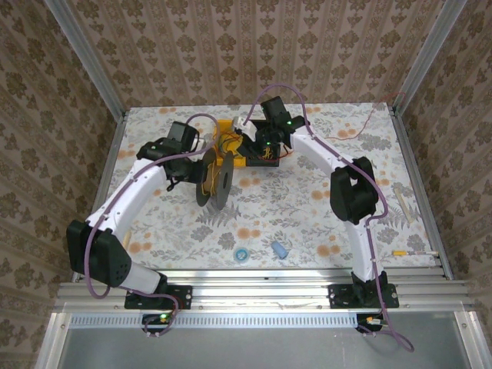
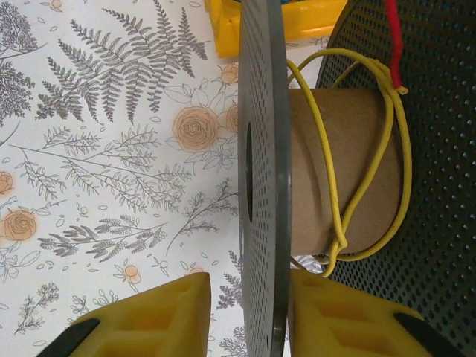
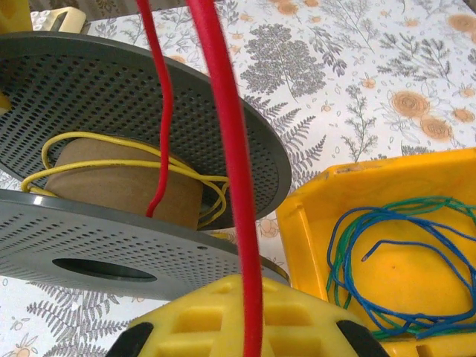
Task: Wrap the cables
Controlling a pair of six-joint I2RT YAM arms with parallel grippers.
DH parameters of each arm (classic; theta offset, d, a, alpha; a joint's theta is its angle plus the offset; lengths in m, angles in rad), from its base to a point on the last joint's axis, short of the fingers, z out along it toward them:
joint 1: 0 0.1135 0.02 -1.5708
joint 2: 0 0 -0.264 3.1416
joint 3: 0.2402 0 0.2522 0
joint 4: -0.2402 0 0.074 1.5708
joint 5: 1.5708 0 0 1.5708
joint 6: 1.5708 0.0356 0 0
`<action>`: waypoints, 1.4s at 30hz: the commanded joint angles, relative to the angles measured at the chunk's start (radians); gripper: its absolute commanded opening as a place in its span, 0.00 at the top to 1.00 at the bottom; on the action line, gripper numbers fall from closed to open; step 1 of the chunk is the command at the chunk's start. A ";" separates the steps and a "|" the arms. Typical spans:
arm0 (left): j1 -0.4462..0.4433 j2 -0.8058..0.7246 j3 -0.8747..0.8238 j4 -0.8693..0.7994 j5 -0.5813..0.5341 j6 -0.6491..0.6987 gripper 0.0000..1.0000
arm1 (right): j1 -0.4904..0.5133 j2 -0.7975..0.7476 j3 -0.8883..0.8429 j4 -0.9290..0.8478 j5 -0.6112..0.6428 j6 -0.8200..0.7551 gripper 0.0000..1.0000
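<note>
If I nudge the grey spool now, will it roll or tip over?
Probably rolls: the grey spool looks stood on its round flanges. Likely light, since its cardboard core carries just a few loose yellow wire turns. The red cable in the right gripper runs to it and may tug it.

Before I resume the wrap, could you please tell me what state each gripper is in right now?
Left gripper: jaws open, straddling the edge of the spool flange.
Right gripper: jaws shut on the red cable.
</note>
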 commanded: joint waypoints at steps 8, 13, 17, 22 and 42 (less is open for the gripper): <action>0.001 -0.033 -0.012 0.001 0.027 -0.002 0.70 | 0.033 0.021 0.035 0.012 0.039 -0.141 1.00; 0.000 -0.030 -0.011 0.002 0.027 0.000 0.69 | 0.045 0.030 0.039 0.021 0.085 -0.218 1.00; 0.001 -0.032 -0.011 0.005 0.025 0.002 0.67 | 0.046 0.042 0.051 0.034 0.099 -0.242 1.00; -0.001 -0.029 -0.016 0.008 0.030 0.002 0.69 | 0.046 0.049 0.067 0.036 0.099 -0.248 1.00; -0.009 0.032 0.030 0.003 0.017 -0.008 0.96 | 0.042 -0.068 0.125 -0.026 0.090 0.059 1.00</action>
